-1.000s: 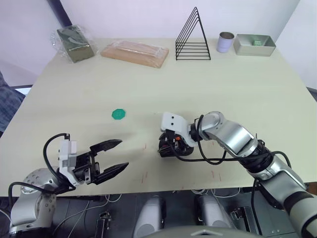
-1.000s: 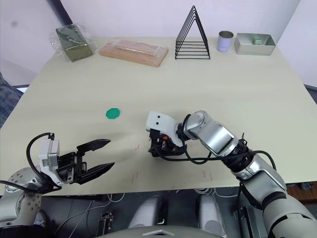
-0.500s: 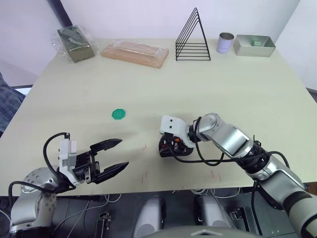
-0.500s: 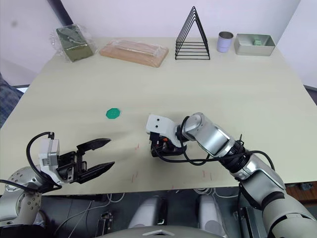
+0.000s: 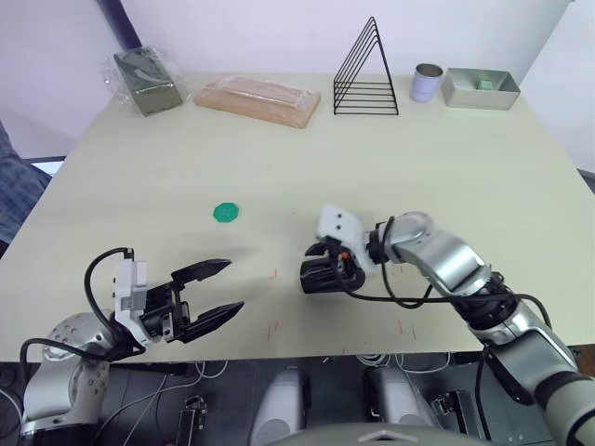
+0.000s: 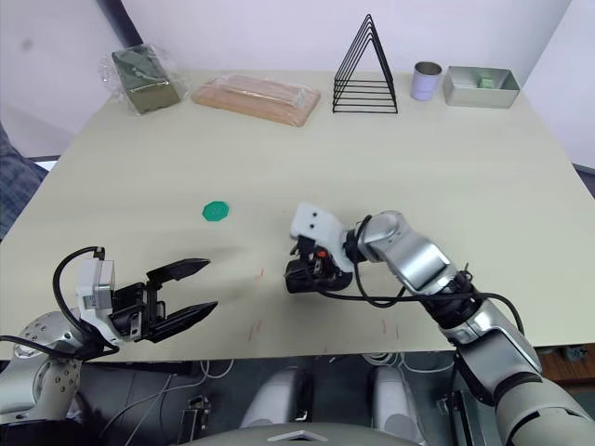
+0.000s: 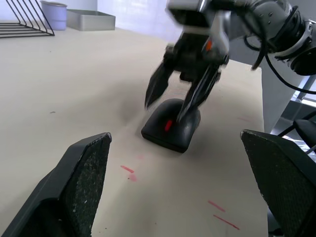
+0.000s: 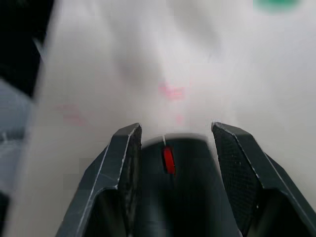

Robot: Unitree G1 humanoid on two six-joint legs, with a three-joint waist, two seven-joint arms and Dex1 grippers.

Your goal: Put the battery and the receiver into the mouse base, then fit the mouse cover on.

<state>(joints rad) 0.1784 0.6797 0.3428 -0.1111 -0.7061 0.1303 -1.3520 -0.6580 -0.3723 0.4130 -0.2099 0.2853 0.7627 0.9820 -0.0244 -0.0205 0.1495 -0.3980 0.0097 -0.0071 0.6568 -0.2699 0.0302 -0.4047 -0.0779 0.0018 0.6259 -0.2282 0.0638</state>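
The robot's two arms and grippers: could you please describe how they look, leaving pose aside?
Both arms are silvery-grey metal with rounded joint housings and loose black cables looping along them. Each wrist carries a white block; the right one shows two small dark dots. The left gripper has two black tapered fingers with textured inner pads. The right gripper has matching black fingers and a small orange mark.

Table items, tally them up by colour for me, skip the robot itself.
Black: 2, the mouse and the wire rack
Green: 3, the round disc, the bagged olive block and the small block in the tray
Tan: 1, the wrapped wooden board
Silvery metal: 1, the tray
Lavender: 1, the cup
Total: 8
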